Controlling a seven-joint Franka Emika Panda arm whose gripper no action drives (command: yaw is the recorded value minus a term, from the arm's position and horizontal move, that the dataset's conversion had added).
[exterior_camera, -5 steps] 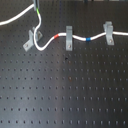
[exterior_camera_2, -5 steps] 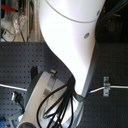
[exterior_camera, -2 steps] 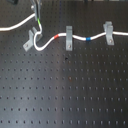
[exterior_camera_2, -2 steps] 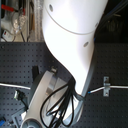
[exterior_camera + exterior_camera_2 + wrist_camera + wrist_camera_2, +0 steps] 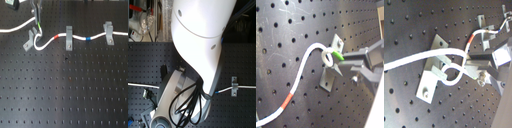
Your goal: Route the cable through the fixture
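The dark hand [image 5: 348, 59] seemed to pinch the long thin white cable [image 5: 303, 65] at its green band, right above the small grey slanted metal fixture [image 5: 331, 70].

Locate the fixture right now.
In the first exterior view the fixture sits askew at upper left on the perforated board, directly below the gripper, left of the two upright clips, cable looping beside it.

cable [image 5: 303, 65] arcs over the pegboard [image 5: 286, 30], red band low down | green band pinched in the gripper [image 5: 347, 58] fingers | cable loops right at the fixture [image 5: 331, 70] fork
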